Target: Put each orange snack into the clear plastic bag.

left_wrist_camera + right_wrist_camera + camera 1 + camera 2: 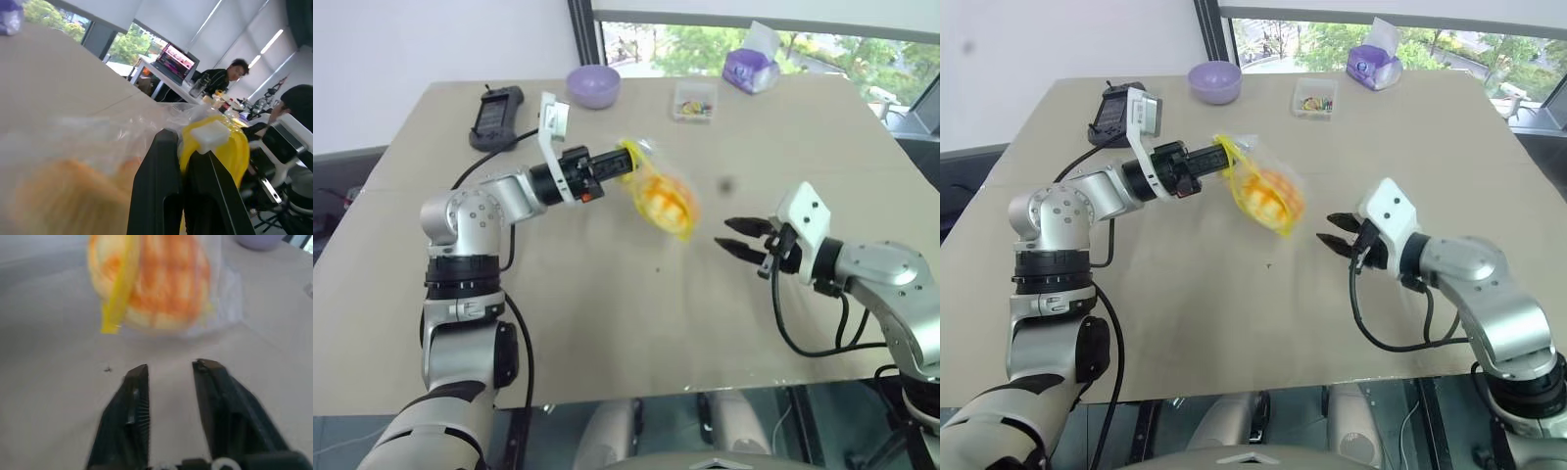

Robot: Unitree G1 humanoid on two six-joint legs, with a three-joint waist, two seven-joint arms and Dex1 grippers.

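Both buns [1268, 196] sitting inside the clear bag [1263, 191], hanging in the air over the middle of the table [1234, 313]. Left gripper [1224, 162] clamped tight on the bag's yellow seal edge. Right gripper [1337, 233] nearby, fingers apart, holding nothing.

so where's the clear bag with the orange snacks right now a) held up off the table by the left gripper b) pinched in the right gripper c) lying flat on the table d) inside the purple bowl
a: the left gripper is shut on the clear plastic bag at its yellow seal, and the bag hangs above the table with the orange snacks inside, while the right gripper is open and empty, apart from the bag.
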